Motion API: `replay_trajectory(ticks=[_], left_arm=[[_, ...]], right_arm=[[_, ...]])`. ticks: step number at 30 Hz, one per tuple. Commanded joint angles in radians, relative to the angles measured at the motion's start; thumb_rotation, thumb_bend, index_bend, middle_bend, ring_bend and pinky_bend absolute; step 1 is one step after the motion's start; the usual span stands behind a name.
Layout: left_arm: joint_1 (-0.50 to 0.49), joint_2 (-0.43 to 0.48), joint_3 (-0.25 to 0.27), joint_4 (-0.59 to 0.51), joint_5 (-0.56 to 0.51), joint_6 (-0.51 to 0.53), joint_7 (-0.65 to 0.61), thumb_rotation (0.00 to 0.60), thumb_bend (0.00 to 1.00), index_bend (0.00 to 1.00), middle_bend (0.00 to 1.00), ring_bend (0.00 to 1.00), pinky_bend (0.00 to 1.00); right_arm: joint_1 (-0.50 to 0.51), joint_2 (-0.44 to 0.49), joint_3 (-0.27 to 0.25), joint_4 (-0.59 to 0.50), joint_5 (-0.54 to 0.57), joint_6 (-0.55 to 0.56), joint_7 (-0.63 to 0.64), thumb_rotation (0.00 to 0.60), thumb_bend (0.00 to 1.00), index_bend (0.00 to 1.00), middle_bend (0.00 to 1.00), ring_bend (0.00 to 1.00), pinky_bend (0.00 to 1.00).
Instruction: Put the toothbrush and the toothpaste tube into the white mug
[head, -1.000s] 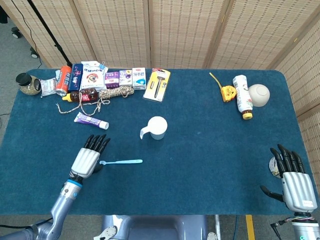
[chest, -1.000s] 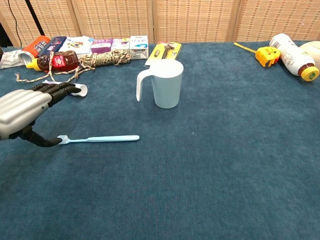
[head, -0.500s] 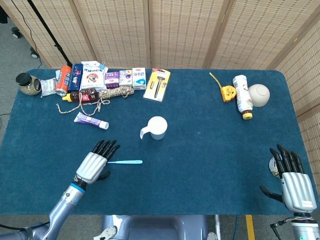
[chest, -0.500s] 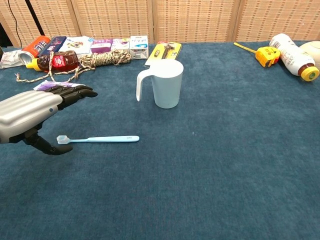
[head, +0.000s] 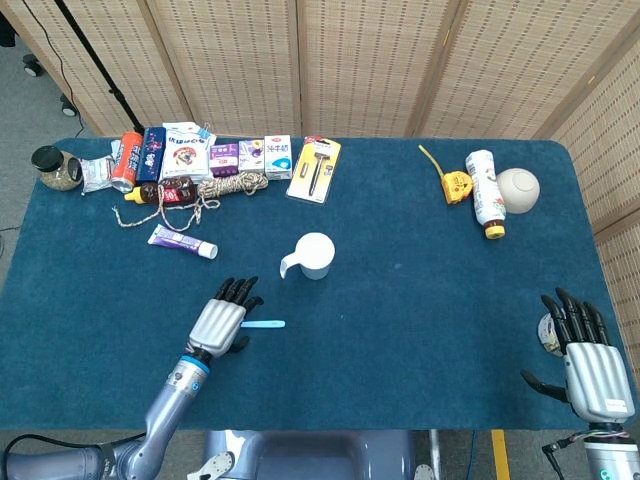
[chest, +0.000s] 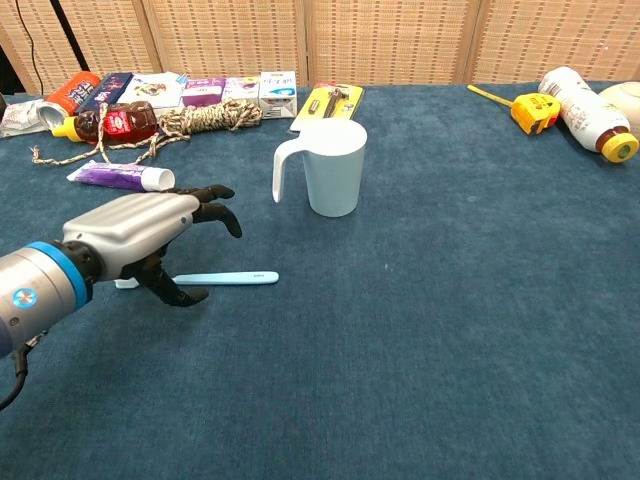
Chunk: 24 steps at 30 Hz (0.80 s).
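The left hand (chest: 140, 235) is seen hovering low over the brush end of the toothbrush (chest: 232, 278), fingers spread and curved downward, thumb tucked below beside the handle; nothing is gripped yet. Compared with a second ago, the hand has been carried rightward along the toothbrush, from beside its bristle tip to directly above it, so that most of the brush head is now hidden in the chest view and only the pale blue handle is shown lying flat on the table (head: 420, 340). This is judged to be the approach for a grasp: the fingers are placed for closing on the thin handle.

The toothpaste tube (head: 182, 241) is left untouched, lying just behind the hand, near the row of clutter. The white mug (head: 314, 256) is standing upright and empty, handle toward the left hand, a little beyond the toothbrush. The right hand (head: 586, 360) is held open at the table's near right corner, partly hiding a round object in the head view.
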Motion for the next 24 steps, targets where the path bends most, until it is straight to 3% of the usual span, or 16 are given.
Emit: replay_trajectory(ticks=[1,13,24], left_arm=[[-0.021,-0.029,-0.014,0.002,-0.05,-0.003,0.031,0.6,0.32,0.28,0.0,0.0,0.0],[-0.058,-0.115,-0.031,0.044,-0.183,0.037,0.112,0.6,0.4,0.33,0.0,0.0,0.0],[-0.067,-0.157,-0.023,0.074,-0.202,0.09,0.117,0.6,0.4,0.36,0.0,0.0,0.0]], right_arm=[[0.001,0.0,-0.001,0.001,0.001,-0.003,0.001,0.6,0.0,0.0,0.0,0.0,0.0],[0.001,0.004,-0.001,0.001,0.0,-0.002,0.011,0.6,0.0,0.0,0.0,0.0,0.0],[0.002,0.005,-0.002,0.001,0.0,-0.005,0.012,0.6,0.0,0.0,0.0,0.0,0.0]])
